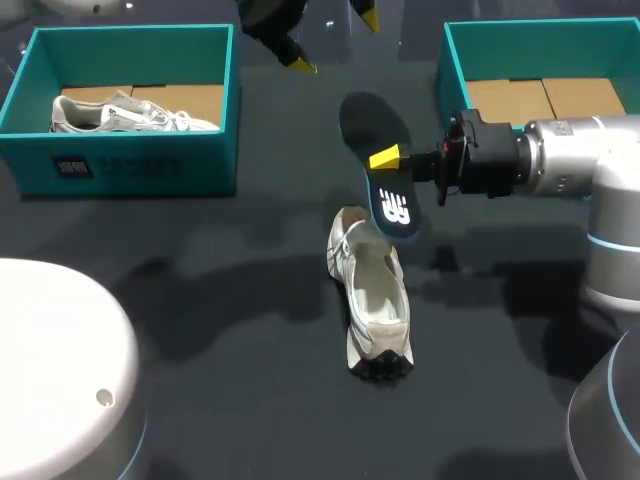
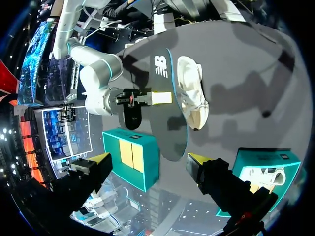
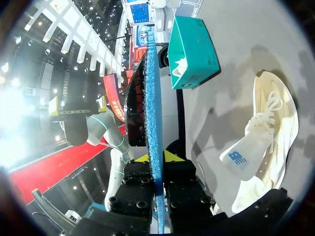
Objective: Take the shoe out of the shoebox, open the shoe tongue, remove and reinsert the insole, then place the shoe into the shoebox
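The dark insole [image 1: 372, 128] hangs tilted above the pale shoe [image 1: 372, 300], its blue end just over the shoe's opening, clamped edge-on in the right pincer [image 1: 388, 158]. The shoe lies mid-worktop [image 1: 220, 300], between two teal shoeboxes: the left shoebox [image 1: 130, 160] holding a second shoe [image 1: 130, 113], the right shoebox [image 1: 540, 25] behind the right arm. The left pincer [image 1: 335, 42] hovers beyond the insole, fingers apart.

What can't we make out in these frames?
- Head view: the right end effector shows only one yellow tip. The insole it grips hides the other.
- Head view: the left end effector is cut off by the top edge.
- All views: whether the insole's end over the shoe touches it or hangs above it.
- Head view: the right shoebox runs off the right edge.
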